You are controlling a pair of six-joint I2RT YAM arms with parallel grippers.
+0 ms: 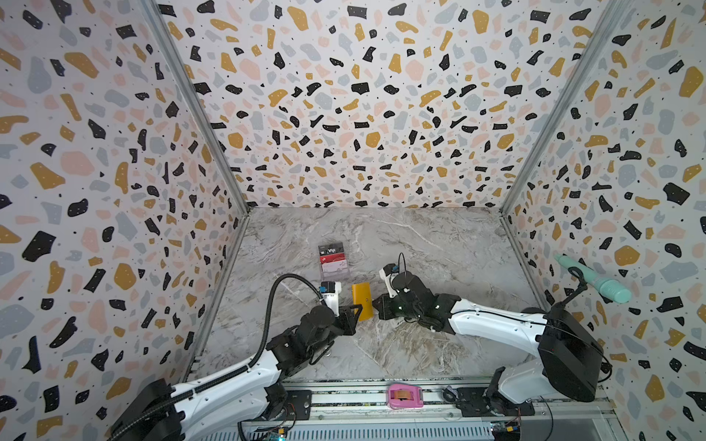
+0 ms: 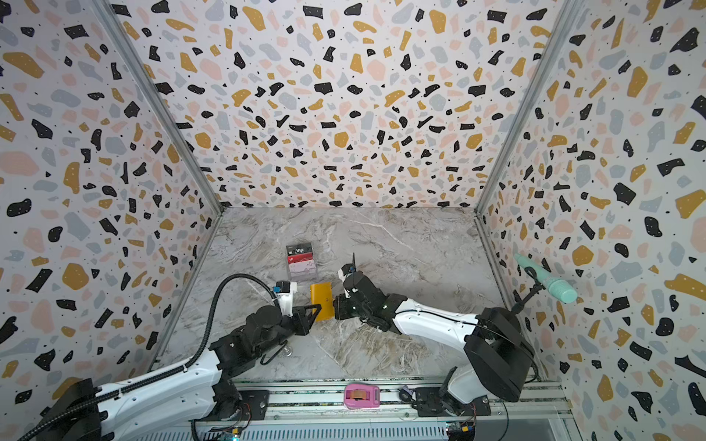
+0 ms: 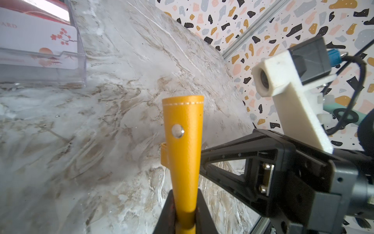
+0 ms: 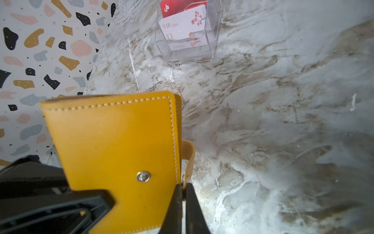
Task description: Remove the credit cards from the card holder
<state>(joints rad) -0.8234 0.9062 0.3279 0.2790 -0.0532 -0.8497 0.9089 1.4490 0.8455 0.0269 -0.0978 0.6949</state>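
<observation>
Top views | arms [image 1: 229,382] [image 1: 496,324] inward | left fingers [image 3: 166,214] grip card holder [image 1: 362,301] | right fingers [image 4: 174,206] pinch tab [image 4: 188,152]

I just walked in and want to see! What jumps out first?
The bright yellow wallet stands out in the middle of the marble table, pinched between the left hand and right hand. Behind it, a clear stand holds red and white cards. Speckled walls surround everything.
</observation>
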